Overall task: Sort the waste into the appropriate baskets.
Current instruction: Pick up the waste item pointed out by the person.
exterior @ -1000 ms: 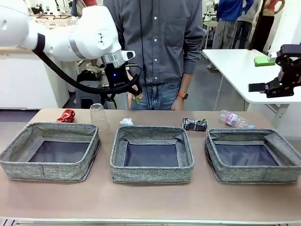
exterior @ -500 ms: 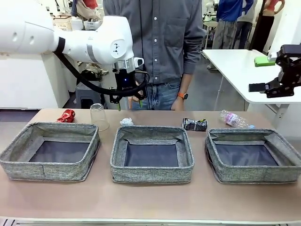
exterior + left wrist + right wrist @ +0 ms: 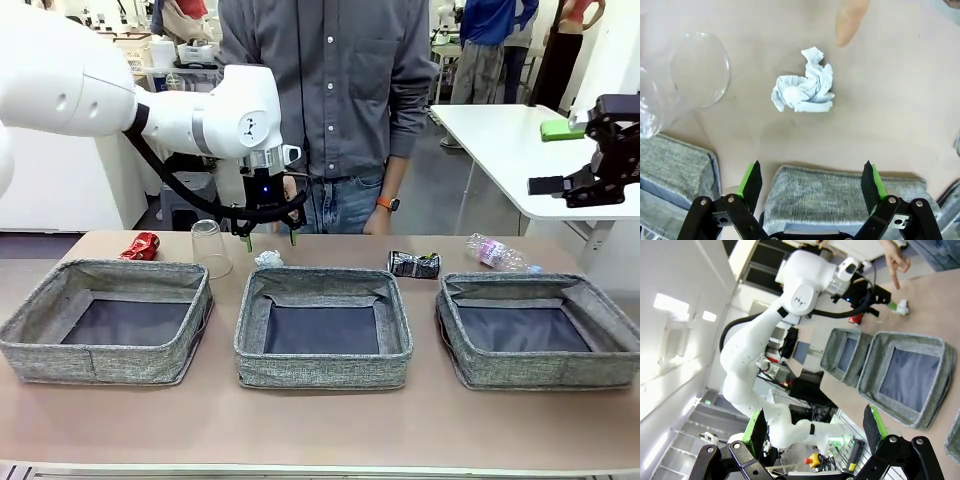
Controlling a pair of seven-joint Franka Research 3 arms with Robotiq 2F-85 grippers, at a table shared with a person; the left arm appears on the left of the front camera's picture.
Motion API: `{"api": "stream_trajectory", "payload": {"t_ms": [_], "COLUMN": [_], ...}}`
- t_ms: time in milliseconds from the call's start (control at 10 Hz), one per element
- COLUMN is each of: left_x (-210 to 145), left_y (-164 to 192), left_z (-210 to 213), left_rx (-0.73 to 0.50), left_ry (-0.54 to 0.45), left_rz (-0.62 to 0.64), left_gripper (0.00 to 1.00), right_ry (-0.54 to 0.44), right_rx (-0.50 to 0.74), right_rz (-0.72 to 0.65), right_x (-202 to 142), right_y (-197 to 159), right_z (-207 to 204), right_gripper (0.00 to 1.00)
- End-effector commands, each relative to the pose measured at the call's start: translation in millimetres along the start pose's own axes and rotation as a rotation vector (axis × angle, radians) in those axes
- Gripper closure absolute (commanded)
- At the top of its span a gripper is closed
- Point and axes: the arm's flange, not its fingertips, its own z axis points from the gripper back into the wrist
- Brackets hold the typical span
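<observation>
Your left pincer (image 3: 268, 238) is hanging with its jaws standing wide apart and holding nothing, just above the crumpled white tissue (image 3: 804, 90). The tissue is lying on the worktop (image 3: 320, 430) just behind the far wall of the middle basket (image 3: 320, 370). A person's finger (image 3: 850, 22) is pointing at it from the far side. By the look of it, you are lining up the first pick, and all three baskets are showing bare bottoms.

The next move is calling for a straight descent so that the tissue is sitting between the pads, then a gentle closing. The tissue is soft and will be crushing easily.

You are working in a tight spot: the clear plastic cup (image 3: 210, 248) is standing near the tissue on one side, and the basket's soft wall is sitting just beneath the fingers. The person's fingertip is also waiting near.

The crushed red can (image 3: 141, 245) is lying behind the left basket (image 3: 105, 360), the dark-silver can (image 3: 414, 264) behind the gap between the middle and right ones, and the bottle (image 3: 495, 252) behind the right basket (image 3: 540, 372). Your right pincer (image 3: 815, 427) is idling high off to the side, jaws apart and empty.
</observation>
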Motion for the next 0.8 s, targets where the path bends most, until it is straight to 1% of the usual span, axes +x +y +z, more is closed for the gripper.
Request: {"api": "stream_trajectory", "payload": {"t_ms": [0,100,500,700], "left_x": [-1.0,-0.8,5.8,9.9], "left_y": [7.7,9.8,10.5,10.8], "left_z": [-15.2,-20.8,-33.7,-38.2], "left_rx": [0.022,0.015,-0.009,-0.005], "left_ry": [-0.042,-0.045,-0.109,-0.139], "left_rz": [-0.021,-0.026,-0.085,-0.089], "left_gripper": [0.0,0.0,0.0,0.0], "right_ry": [-0.01,-0.01,-0.01,-0.01], "right_rx": [0.022,0.022,0.022,0.022], "right_rz": [0.026,0.026,0.026,0.026], "right_x": [3.2,3.2,3.2,3.2], "right_y": [-0.1,-0.1,-0.1,-0.1], "right_z": [-2.4,-2.4,-2.4,-2.4], "right_gripper": [0.0,0.0,0.0,0.0]}}
